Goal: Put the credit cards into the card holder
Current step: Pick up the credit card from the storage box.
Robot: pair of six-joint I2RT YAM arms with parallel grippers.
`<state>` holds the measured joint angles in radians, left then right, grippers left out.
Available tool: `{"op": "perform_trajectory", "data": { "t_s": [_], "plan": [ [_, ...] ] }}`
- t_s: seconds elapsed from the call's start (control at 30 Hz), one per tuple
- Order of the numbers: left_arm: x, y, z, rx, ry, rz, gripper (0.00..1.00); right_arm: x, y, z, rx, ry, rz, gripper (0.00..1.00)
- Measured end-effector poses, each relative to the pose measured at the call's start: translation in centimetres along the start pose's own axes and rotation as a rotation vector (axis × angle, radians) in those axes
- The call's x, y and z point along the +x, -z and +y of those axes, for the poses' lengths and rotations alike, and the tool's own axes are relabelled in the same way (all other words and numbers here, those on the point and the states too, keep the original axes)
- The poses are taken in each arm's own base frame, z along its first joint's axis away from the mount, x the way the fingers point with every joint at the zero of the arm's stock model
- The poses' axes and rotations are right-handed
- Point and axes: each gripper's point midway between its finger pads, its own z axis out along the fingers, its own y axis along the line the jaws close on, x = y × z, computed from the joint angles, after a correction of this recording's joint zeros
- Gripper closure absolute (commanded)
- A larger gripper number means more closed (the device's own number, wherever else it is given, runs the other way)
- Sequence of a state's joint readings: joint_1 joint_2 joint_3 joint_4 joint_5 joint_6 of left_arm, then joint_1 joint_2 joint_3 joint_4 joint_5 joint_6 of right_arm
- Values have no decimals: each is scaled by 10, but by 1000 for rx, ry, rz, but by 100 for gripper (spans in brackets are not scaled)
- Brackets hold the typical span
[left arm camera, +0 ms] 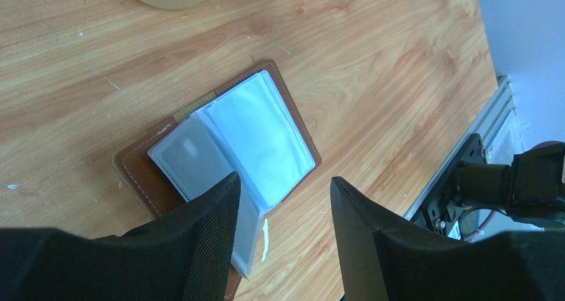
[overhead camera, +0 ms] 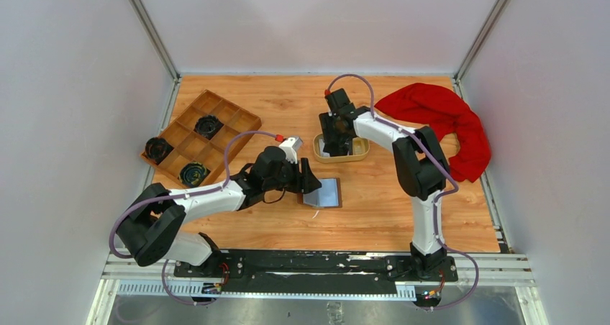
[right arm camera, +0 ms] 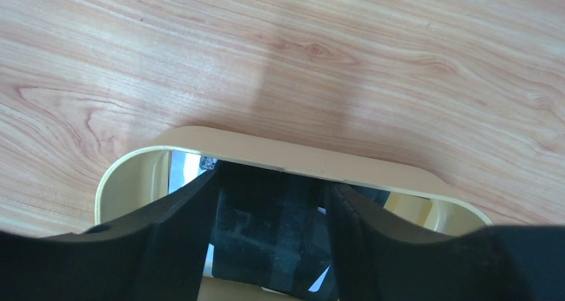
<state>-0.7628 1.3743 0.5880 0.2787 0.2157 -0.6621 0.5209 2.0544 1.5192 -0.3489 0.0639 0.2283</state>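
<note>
The black credit card point(right arm camera: 266, 238) lies in the oval tan dish point(right arm camera: 286, 160), directly between the fingers of the right gripper point(right arm camera: 272, 181); whether they clamp it cannot be told. The card holder point(left arm camera: 260, 134) lies open on the table point(left arm camera: 400, 61) beneath the left gripper point(left arm camera: 283, 181), whose fingers stand apart, one overlapping its clear sleeves.

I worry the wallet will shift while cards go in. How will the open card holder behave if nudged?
It probably slides easily: the card holder looks thin and light on the smooth wooden table. Its clear sleeves stand fanned and curved, so they are likely floppy and may bend under a card's edge.
</note>
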Motion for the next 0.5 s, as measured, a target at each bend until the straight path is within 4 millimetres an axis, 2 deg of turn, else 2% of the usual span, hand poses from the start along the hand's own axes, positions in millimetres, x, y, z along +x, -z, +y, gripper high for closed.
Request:
{"op": "perform_trajectory", "data": {
  "t_s": [0.07, 0.27, 0.37, 0.5],
  "plan": [
    [0, 0, 0, 0, 0, 0, 44, -2, 0, 1, -3, -13, -12, 55],
    [-1, 0, -1, 1, 0, -3, 44, -4, 1, 1, -18, -21, -41, 64],
    [-2, 1, -2, 4, -1, -6, 44, -4, 2, 0, -19, -4, -56, 62],
    [-5, 3, -4, 10, -4, -16, 44, -1, 6, -2, -26, 26, -58, 50]
  ]
}}
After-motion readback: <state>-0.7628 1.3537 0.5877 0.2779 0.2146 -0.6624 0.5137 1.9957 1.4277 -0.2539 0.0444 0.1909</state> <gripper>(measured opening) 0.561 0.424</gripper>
